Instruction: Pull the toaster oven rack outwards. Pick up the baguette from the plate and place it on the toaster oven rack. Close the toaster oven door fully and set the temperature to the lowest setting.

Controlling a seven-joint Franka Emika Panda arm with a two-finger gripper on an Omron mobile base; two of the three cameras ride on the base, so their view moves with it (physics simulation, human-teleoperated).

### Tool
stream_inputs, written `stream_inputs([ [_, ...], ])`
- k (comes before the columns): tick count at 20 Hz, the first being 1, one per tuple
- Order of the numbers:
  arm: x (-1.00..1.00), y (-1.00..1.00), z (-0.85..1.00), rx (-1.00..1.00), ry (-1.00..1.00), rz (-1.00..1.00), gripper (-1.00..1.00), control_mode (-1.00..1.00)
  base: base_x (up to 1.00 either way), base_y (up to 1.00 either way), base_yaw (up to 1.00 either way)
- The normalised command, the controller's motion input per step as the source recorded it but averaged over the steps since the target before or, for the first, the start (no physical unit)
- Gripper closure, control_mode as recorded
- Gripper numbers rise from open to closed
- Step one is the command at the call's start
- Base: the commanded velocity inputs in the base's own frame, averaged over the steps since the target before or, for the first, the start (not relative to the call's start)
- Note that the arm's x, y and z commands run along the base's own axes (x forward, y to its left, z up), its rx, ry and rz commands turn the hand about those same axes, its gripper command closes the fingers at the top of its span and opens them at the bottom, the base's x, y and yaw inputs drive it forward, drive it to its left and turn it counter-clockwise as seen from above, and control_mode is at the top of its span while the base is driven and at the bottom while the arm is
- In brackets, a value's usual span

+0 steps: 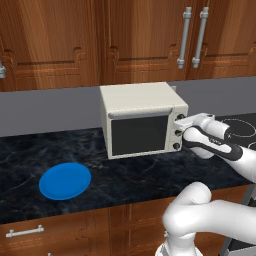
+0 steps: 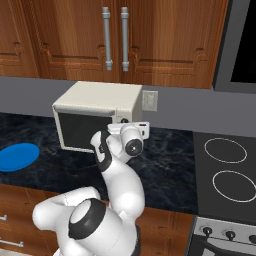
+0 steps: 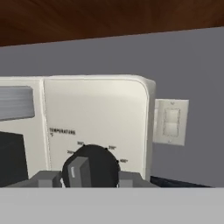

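We see the toaster oven (image 1: 142,119) standing on the dark marble counter (image 1: 125,175) against the grey wall, its door (image 1: 139,134) shut. The blue plate (image 1: 65,180) lies bare on the counter, well apart to the oven's left. Our gripper (image 3: 89,177) is at the oven's right front panel, its 2 fingers (image 3: 47,179) clenched on either side of the temperature knob (image 3: 89,168), the top 1 of 3. A pale wall switch (image 3: 170,121) sits just right of the oven.
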Motion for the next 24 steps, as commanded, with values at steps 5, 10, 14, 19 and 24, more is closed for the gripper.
stream_inputs([
  [5, 0.00, -0.21, 0.00, -0.36, 0.00, 0.23, 1.00, -1.00, 0.00, 0.00, 0.00],
  [10, 0.00, -0.21, 0.00, -0.40, 0.00, 0.23, 1.00, -1.00, 0.00, 0.00, 0.00],
  [14, 0.00, -0.33, -0.01, -0.37, -0.02, 0.25, 1.00, -1.00, 0.00, 0.00, 0.00],
  [19, 0.00, -0.40, 0.00, -0.30, -0.14, 0.23, 1.00, -1.00, 0.00, 0.00, 0.00],
  [24, 0.03, -0.46, 0.02, -0.19, -0.09, 0.20, 1.00, -1.00, 0.00, 0.00, 0.00],
])
